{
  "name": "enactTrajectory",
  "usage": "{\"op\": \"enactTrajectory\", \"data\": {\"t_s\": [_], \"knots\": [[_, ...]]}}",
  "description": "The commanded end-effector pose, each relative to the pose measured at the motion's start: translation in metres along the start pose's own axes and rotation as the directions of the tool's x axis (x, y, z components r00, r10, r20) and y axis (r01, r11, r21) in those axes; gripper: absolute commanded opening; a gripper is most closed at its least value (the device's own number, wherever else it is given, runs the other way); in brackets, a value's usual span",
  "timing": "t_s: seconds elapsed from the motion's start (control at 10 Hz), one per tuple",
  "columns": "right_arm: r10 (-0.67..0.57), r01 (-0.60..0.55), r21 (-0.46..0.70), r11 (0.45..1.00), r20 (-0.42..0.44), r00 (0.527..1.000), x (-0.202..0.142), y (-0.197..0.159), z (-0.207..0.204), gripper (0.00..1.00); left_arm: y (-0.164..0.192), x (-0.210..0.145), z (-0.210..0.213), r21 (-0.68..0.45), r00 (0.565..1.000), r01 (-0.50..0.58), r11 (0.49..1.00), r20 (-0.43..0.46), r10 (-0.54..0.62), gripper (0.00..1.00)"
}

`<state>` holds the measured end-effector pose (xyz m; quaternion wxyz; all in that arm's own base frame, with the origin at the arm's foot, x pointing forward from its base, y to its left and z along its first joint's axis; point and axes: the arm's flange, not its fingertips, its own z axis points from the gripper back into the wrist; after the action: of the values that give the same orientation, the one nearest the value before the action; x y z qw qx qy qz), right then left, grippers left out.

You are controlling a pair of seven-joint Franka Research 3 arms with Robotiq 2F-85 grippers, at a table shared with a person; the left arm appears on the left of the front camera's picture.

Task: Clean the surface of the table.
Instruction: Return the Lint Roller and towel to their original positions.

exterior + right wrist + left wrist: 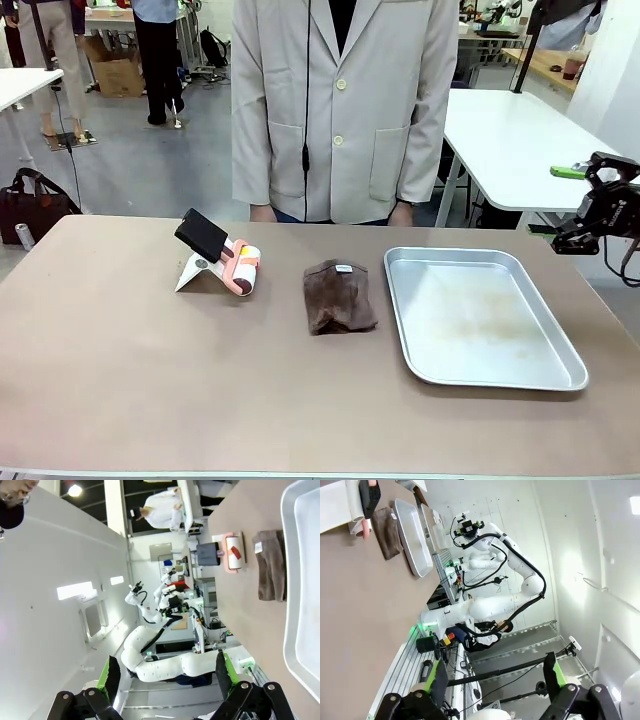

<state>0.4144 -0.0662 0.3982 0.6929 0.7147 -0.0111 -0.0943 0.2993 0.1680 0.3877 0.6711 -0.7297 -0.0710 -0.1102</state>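
My right hand hangs open off the desk's right edge, holding nothing; my left hand is open too, off to the side of the desk. On its brown top lie a folded brown cloth, a silver tray to its right, and a lint roller on its stand to its left. A person in a pale coat stands at the far edge.

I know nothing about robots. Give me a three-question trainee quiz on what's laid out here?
1. True or false: the brown cloth lies inside the metal tray.
2. What lies between the lint roller and the tray on the table?
3. The right claw is: A) open, off the table's right edge; B) shut on the cloth; C) resting in the tray.

Key: 1 false; 2 the brown cloth; 3 A.
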Motion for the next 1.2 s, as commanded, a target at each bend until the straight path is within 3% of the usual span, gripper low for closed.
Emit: {"op": "enactTrajectory", "data": {"t_s": [0.0,1.1], "knots": [[0.001,-0.001,0.012,1.000,-0.001,1.000,-0.0008,0.0026,0.0012,1.00,0.0000,-0.0020,-0.0013,-0.007,1.000,0.001,1.000,0.001,-0.001,1.00],[0.001,-0.001,0.012,1.000,-0.001,1.000,-0.0008,0.0026,0.0012,1.00,0.0000,-0.0020,-0.0013,-0.007,1.000,0.001,1.000,0.001,-0.001,1.00]]}}
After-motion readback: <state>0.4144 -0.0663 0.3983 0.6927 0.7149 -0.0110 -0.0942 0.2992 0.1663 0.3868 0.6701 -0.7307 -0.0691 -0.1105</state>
